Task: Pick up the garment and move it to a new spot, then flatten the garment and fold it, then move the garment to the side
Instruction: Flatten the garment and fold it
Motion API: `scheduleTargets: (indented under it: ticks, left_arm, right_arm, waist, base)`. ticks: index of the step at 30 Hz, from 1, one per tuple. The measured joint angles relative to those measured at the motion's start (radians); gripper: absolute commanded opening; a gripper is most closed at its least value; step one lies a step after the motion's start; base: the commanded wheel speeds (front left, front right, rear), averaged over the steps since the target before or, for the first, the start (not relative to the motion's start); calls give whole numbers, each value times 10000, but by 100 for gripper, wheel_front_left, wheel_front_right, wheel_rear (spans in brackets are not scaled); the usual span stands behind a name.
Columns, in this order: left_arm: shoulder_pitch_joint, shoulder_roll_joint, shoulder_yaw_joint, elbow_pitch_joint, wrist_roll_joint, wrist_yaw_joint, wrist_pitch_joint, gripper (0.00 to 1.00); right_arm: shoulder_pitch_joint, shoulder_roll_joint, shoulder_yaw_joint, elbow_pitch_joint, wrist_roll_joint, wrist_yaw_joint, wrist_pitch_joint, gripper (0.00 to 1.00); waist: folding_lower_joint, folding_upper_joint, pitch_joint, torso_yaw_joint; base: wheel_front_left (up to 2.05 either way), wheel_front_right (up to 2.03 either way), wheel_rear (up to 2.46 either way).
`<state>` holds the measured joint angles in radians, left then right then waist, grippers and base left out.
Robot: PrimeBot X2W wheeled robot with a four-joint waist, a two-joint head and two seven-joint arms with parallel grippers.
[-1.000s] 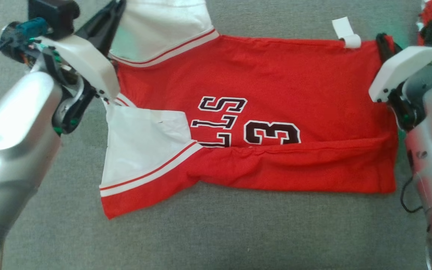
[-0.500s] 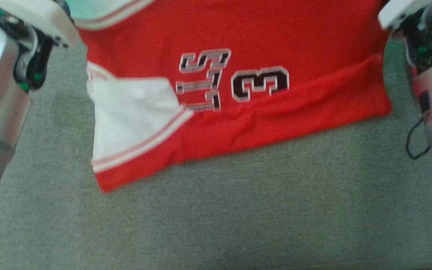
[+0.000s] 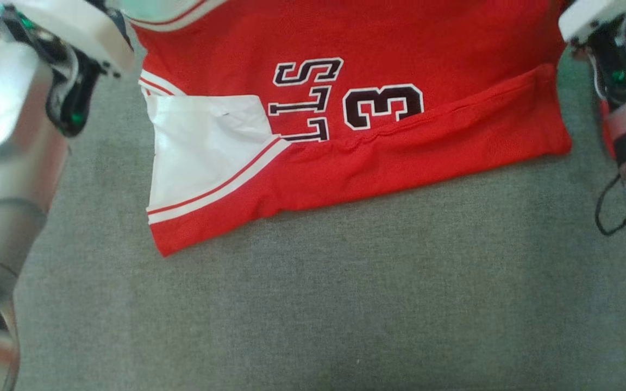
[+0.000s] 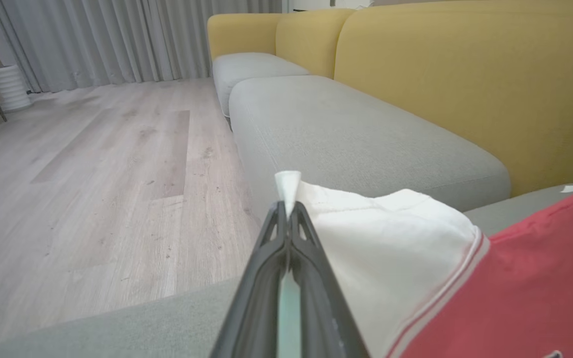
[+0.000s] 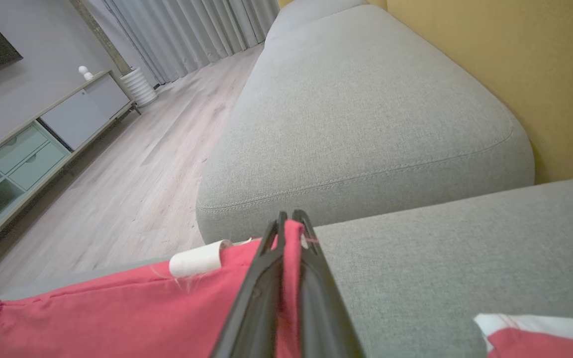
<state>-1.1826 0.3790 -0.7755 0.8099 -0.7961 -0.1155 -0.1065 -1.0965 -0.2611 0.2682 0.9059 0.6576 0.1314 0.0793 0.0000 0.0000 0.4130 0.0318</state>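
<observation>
Jersey (image 3: 400, 43) lay part-folded on the grey cushion (image 3: 313, 304), near hem doubled up over the number. The left gripper (image 4: 286, 206) was clamped on a white corner tip and the right gripper (image 5: 289, 219) was clamped on a red edge. Risk, my read: both bites looked thin, so fabric could slip out on a pull, or uneven arm travel could skew the fold and drag the near flap open. Cushion was coarse weave, likely some drag; yellow backrest (image 4: 465, 74) behind the cushion, wood floor (image 4: 92, 149) and grey curtains (image 4: 117, 40) beyond it.
</observation>
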Motion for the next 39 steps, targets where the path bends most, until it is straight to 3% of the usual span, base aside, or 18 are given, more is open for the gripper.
scheduleTargets:
  ticks: [9, 20, 27, 38, 39]
  left_arm:
    - [1647, 297, -529, -1425, -1394, -163, 1271, 0]
    - [3749, 2259, -1684, -4863, -2859, -167, 3653, 0]
    - [4570, 3120, -2056, -6215, -3453, -13, 4800, 0]
    - [4747, 3459, -2232, -6721, -3908, 451, 5611, 0]
    - [4759, 3459, -2286, -6721, -3906, 454, 5647, 23]
  right_arm:
    - [1414, -652, 790, -205, 1269, 0, 876, 0]
    - [2760, -1693, 2063, -895, 2259, 0, 2410, 0]
    - [3150, -2109, 2569, -1080, 2696, 0, 3429, 0]
    - [3323, -2234, 2809, -1206, 3116, 0, 4368, 0]
    - [3326, -2226, 2815, -1158, 3120, 0, 4498, 74]
  waist:
    - [-1, 0, -701, 232]
    - [-2, 1, -1515, 394]
    - [-1, 0, -1816, 315]
    - [0, 0, -1855, 180]
    - [1, 0, -1860, 166]
  base:
    - [0, 0, 0]
    - [0, 0, 0]
    - [0, 0, 0]
    - [0, 0, 0]
    - [0, 0, 0]
